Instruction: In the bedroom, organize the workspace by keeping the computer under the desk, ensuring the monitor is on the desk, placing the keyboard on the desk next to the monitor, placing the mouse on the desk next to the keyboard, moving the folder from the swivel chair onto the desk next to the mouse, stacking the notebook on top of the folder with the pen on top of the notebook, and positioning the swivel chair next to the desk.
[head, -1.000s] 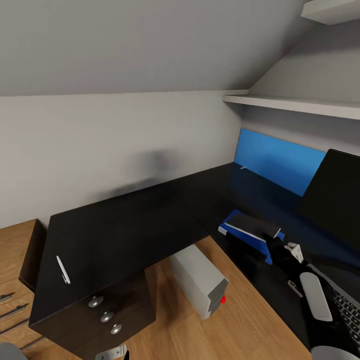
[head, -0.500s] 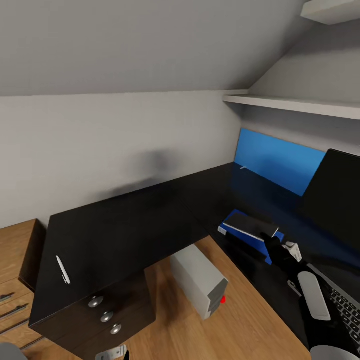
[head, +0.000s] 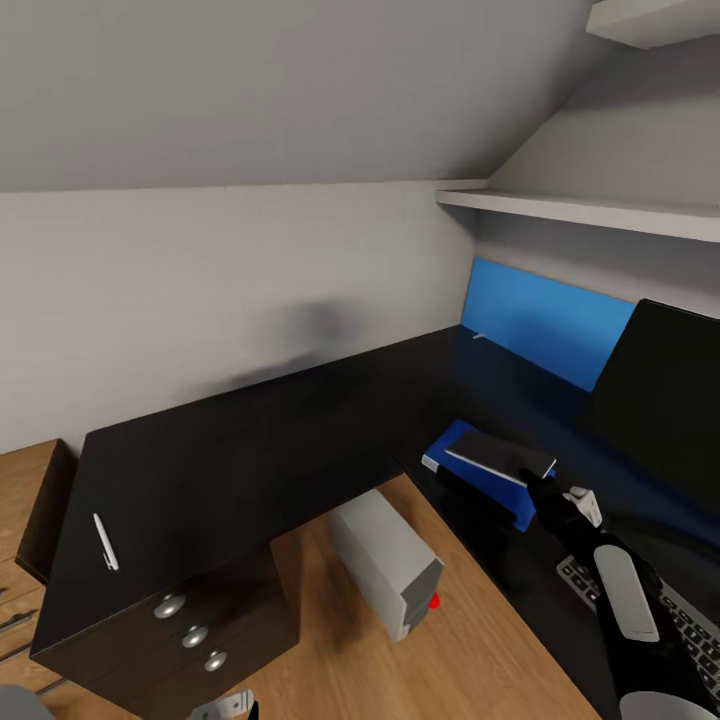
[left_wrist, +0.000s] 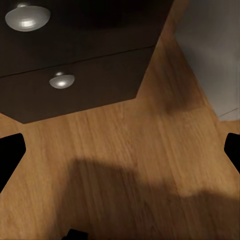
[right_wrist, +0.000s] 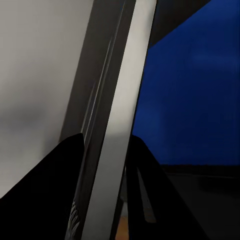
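My right gripper (head: 548, 487) is shut on the near edge of the dark notebook (head: 500, 455). The notebook lies over the blue folder (head: 450, 448) on the black desk (head: 250, 450); I cannot tell whether it rests on it. In the right wrist view the notebook's pale edge (right_wrist: 120, 125) runs between the black fingers (right_wrist: 65, 190). A white pen (head: 104, 541) lies near the desk's left end. The grey computer (head: 385, 562) stands on the floor under the desk. At the right are the black monitor (head: 660, 390) and the keyboard (head: 680, 612). My left gripper (left_wrist: 120, 152) is open above the wooden floor.
Drawers with round silver knobs (head: 194, 634) sit under the desk's left end, and the knobs (left_wrist: 61, 80) also show in the left wrist view. A blue panel (head: 545, 320) leans at the back wall under a white shelf (head: 580, 208). The ceiling slopes low over the desk.
The whole picture has shifted left, so the camera turned slightly. The right gripper still holds the notebook over the folder, and has moved a little to the right relative to it.
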